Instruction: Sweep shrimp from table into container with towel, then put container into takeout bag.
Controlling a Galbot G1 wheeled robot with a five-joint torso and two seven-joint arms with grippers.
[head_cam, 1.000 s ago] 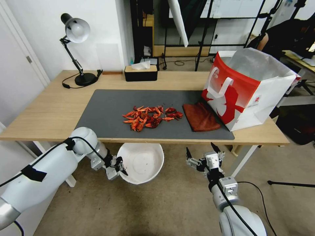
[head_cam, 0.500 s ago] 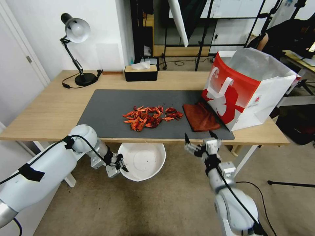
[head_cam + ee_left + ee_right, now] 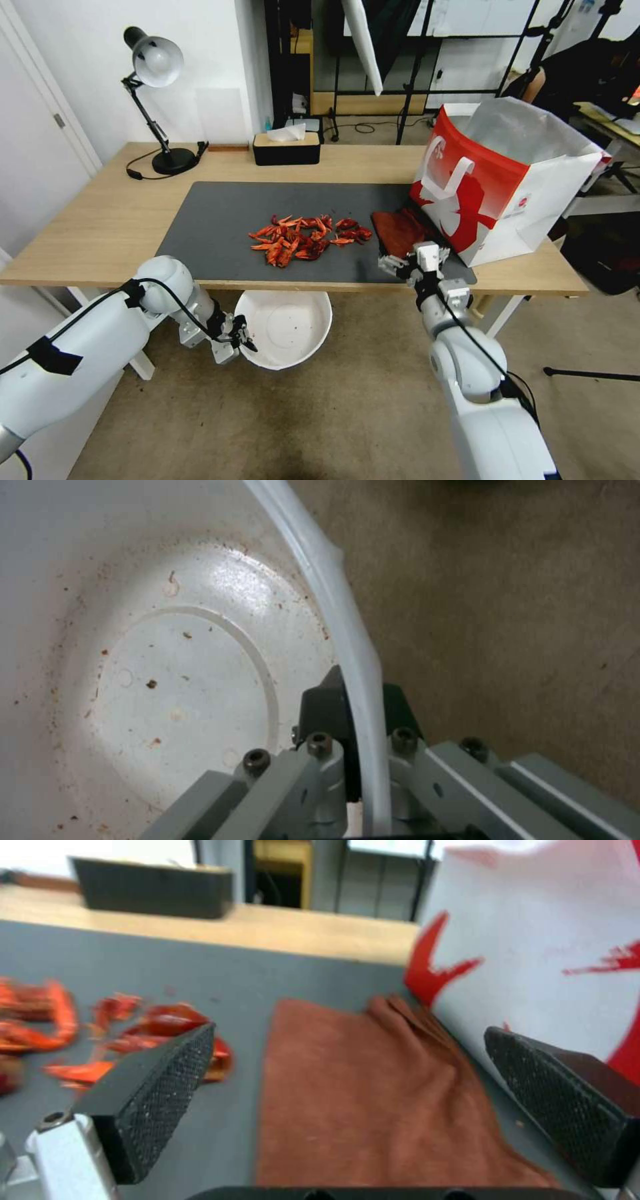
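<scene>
The shrimp (image 3: 303, 240) lie piled in the middle of the dark mat (image 3: 213, 227) on the table (image 3: 100, 227). Right of them lies the rust-red towel (image 3: 399, 230), against the red and white takeout bag (image 3: 507, 180). My right gripper (image 3: 408, 259) hovers open over the towel's near end; in the right wrist view its fingers (image 3: 160, 1085) straddle the towel (image 3: 360, 1090), with shrimp (image 3: 40, 1020) to one side and the bag (image 3: 547, 965) to the other. Below the table's front edge, my left gripper (image 3: 237, 339) is shut on the white container's (image 3: 287, 327) rim. In the left wrist view the gripper (image 3: 363, 705) pinches that rim, and the container (image 3: 187, 680) holds only specks.
A desk lamp (image 3: 157, 63) stands at the back left of the table and a black tissue box (image 3: 287, 150) at the back centre. Carpeted floor (image 3: 333, 427) lies under the held container. Stands and cables fill the room behind.
My right arm has risen from in front of the table's front edge and moved forward over the towel's near end. The left arm with the container has barely shifted.
</scene>
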